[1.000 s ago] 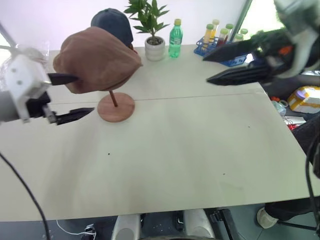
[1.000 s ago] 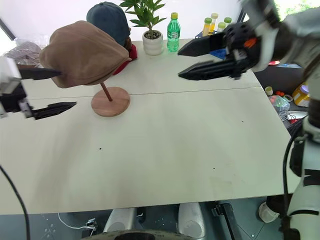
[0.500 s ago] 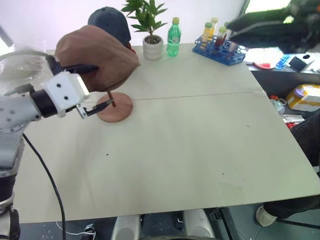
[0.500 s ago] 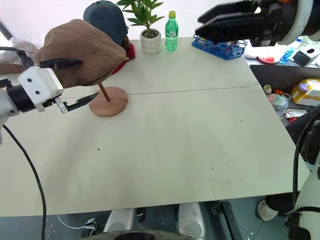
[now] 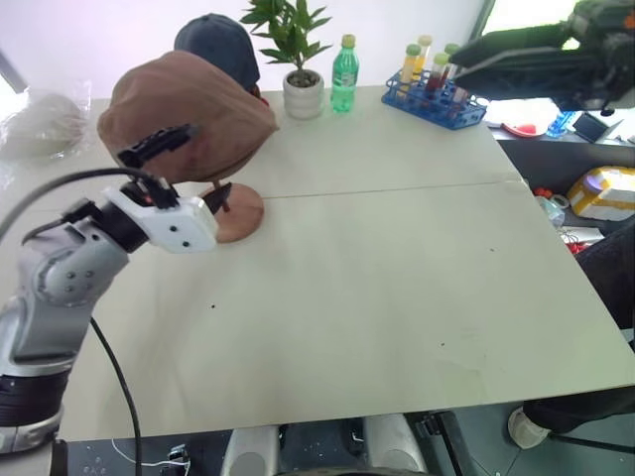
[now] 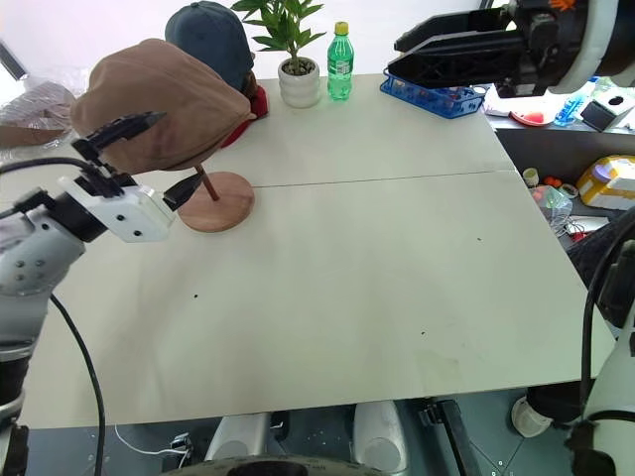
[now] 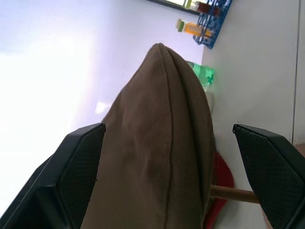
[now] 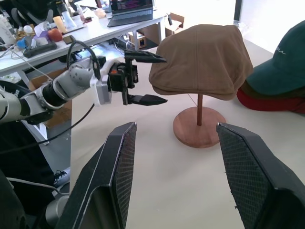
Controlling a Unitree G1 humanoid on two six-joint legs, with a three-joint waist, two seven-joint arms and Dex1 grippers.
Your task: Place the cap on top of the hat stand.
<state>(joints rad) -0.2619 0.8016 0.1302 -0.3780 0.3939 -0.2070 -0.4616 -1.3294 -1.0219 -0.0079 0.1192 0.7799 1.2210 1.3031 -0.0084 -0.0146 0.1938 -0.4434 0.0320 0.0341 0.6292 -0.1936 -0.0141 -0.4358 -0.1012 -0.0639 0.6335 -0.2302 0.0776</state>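
My left gripper (image 6: 159,157) stands wide open beside the cap (image 6: 159,104), one finger above and one below its edge, not gripping it. The cap sits on the hat stand (image 6: 216,201); my right wrist view reveals the rod and round base. My right gripper (image 6: 446,52), raised at far right, is spread and empty.

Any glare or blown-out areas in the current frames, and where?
Left wrist view: the wall behind the cap is washed out white. Left eye view: the window above the right claw is overexposed. Right wrist view: evenly lit, hat stand reads clearly.
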